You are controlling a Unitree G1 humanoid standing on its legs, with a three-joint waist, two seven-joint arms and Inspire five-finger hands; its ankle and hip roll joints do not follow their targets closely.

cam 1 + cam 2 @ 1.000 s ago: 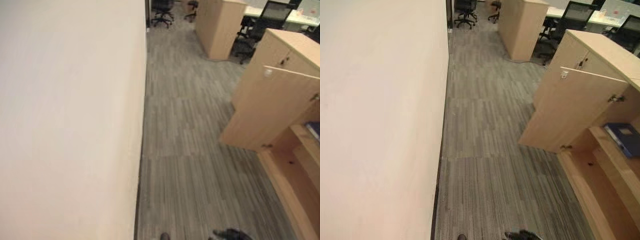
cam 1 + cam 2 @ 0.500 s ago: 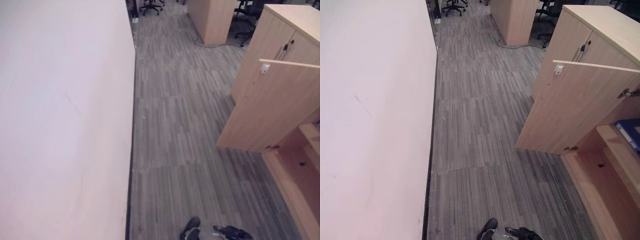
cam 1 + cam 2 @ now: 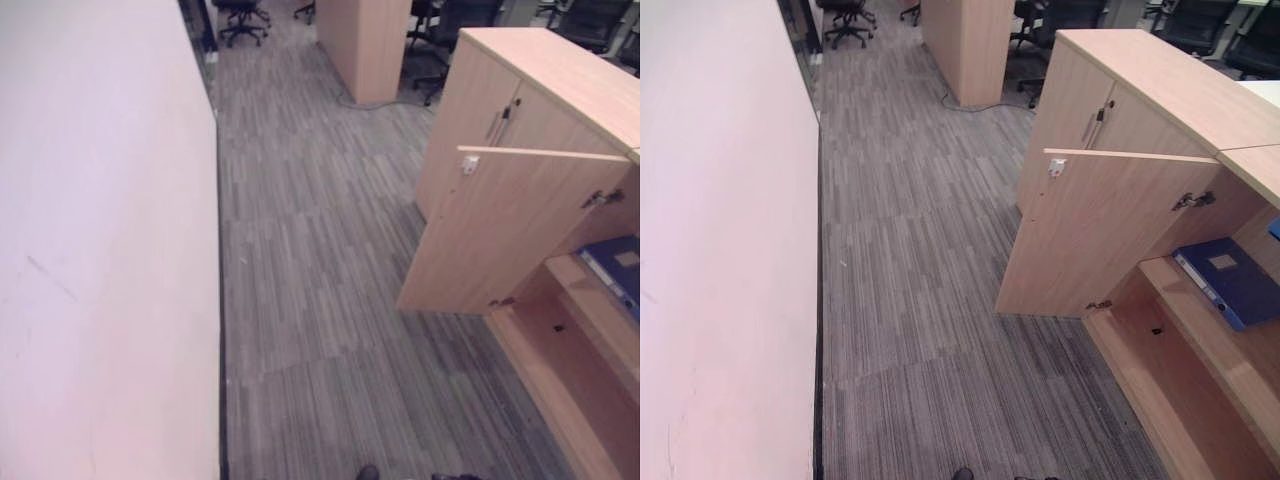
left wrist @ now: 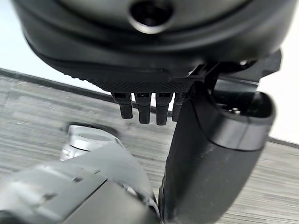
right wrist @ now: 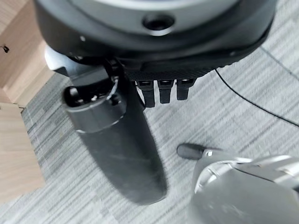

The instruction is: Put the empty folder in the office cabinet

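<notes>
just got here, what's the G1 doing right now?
It is turning right on the carpeted floor beside a long pale wall, with the office cabinet, whose door is open, off to its right. A blue folder lies flat on a shelf inside. Both hands are empty: the left hand and the right hand hang over the floor with relaxed fingers, holding nothing.

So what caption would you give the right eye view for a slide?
Open light-wood office cabinet beside grey striped carpet, its door swung out, a blue folder lying flat on its shelf.
</notes>
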